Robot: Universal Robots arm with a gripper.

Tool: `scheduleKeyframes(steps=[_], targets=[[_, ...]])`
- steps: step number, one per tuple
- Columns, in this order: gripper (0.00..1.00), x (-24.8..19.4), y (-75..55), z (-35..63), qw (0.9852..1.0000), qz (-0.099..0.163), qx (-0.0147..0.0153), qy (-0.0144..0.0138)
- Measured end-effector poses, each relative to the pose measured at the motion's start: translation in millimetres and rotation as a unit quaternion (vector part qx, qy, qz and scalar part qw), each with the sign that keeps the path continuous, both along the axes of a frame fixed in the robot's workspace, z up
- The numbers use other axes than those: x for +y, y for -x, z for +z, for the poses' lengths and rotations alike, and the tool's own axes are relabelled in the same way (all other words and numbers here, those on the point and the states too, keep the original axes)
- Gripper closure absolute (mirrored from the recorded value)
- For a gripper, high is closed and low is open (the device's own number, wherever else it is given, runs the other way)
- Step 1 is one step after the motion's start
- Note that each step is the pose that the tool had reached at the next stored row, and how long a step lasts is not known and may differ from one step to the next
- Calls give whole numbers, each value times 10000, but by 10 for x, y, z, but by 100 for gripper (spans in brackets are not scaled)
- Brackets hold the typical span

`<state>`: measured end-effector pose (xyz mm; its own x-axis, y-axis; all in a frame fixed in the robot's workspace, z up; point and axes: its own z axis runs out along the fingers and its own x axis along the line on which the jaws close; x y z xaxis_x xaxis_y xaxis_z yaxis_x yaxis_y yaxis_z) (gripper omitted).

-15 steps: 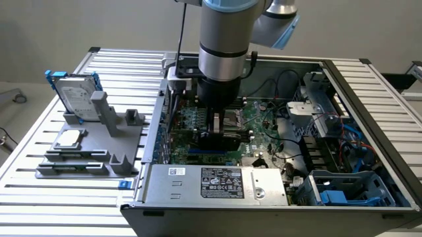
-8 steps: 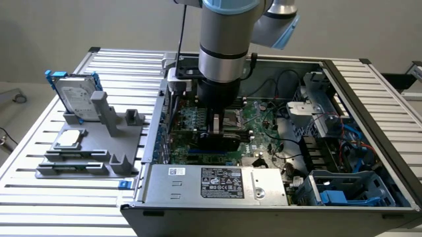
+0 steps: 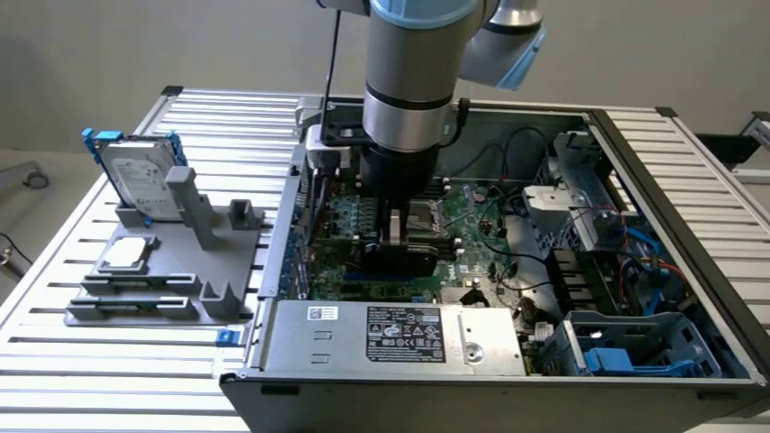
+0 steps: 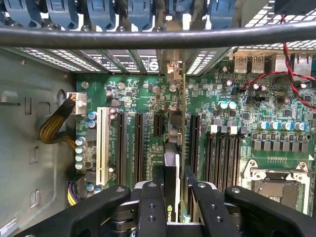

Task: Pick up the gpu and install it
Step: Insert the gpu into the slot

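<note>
**A:** Where's the gpu sitting?

**B:** I'm holding it inside the open case (image 3: pixel 506 401). The gripper (image 4: pixel 170 200) is clamping the gpu (image 4: pixel 171 163), one finger on each face, jaws part-way apart around its thickness. The card is standing edge-on over the motherboard (image 4: pixel 143 94), among the black expansion slots (image 4: pixel 121 148), just beside the short one. I can't tell whether its connector edge is touching a slot.

**A:** How's it looking?

**B:** I'm seeing it edge-on. There's a thin green board on one side and a black rounded cooler shroud on the other, with a green logo down near the fingers (image 4: pixel 150 210). The far end is pointing toward the case's rear wall, and the bracket is too hidden to describe.

**A:** Handling?

**B:** I'm judging it light and stiff but fragile, with a bare board, small parts and a cooler under the shroud. The plastic shroud is probably slippery. A flat squeeze across both faces near the upper edge, as I'm gripping now, is looking right. I'd avoid the connector edge and any twist, since a tilted card would likely bind.
</note>
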<state>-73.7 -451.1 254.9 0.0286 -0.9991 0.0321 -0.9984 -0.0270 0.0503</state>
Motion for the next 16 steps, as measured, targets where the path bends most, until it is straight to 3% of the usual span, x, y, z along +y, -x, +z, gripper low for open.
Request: scheduleKeyframes(steps=[6,11,16], targets=[[73,-1,-4,-6,10000,49,8,-31],[73,-2,-5,-8,9999,137,8,-87],[73,-9,-4,-7,9997,204,8,-119]])
